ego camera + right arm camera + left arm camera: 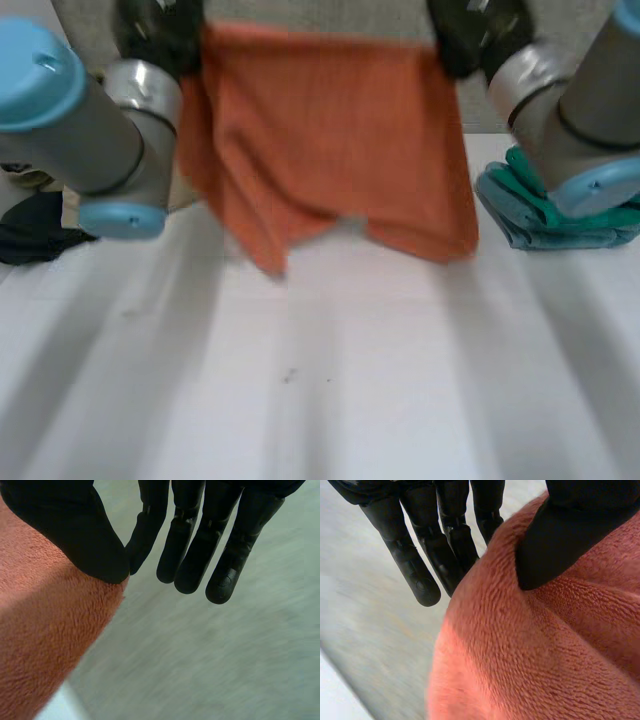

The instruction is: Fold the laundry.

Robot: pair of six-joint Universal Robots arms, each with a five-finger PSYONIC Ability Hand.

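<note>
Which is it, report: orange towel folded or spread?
Spread: orange towel hangs open, left hand and right hand pinching its upper corners.

No text, label, brand, number or sign can be read on the orange towel [330, 140] or elsewhere.

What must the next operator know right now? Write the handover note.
Left hand pinches one top corner of the orange towel; right hand pinches the other.
Towel hangs spread between them over the white table.
Done: a teal cloth lies folded by the right arm.
Left: fold the towel; a dark cloth lies bunched by the left arm.
</note>
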